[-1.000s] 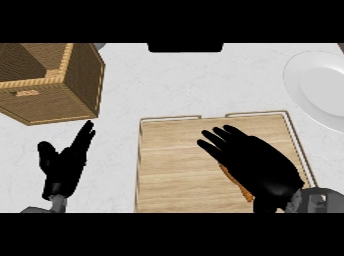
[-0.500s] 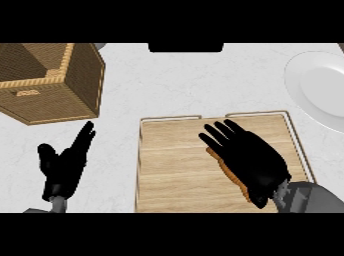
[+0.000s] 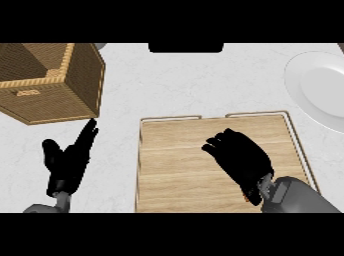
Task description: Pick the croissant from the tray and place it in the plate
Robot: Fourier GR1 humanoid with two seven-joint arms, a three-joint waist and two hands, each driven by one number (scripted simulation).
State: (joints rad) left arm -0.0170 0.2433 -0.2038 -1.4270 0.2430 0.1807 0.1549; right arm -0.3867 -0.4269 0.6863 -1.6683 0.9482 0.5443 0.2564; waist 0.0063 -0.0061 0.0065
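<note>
The wooden tray (image 3: 176, 165) lies on the counter at lower centre. My right hand (image 3: 238, 159) rests on the tray's right half, palm down, with its fingers curled under. The croissant is hidden beneath that hand, all but a small bit at the hand's lower edge. The white plate (image 3: 328, 91) sits on the counter at the upper right, beyond the tray's far right corner, with nothing on it. Left of the tray, my left hand (image 3: 68, 161) stays open with fingers pointing up.
A wicker basket (image 3: 46, 85) stands at the upper left, close above my left hand. A dark object (image 3: 185, 47) sits at the counter's far edge, top centre. The marble counter (image 3: 197, 82) shows bare between basket, tray and plate.
My right hand's fingers, spread flat over the tray before, have curled down and in. The brown sliver at its edge has shrunk to a small bit near the wrist. The left hand has moved slightly.
</note>
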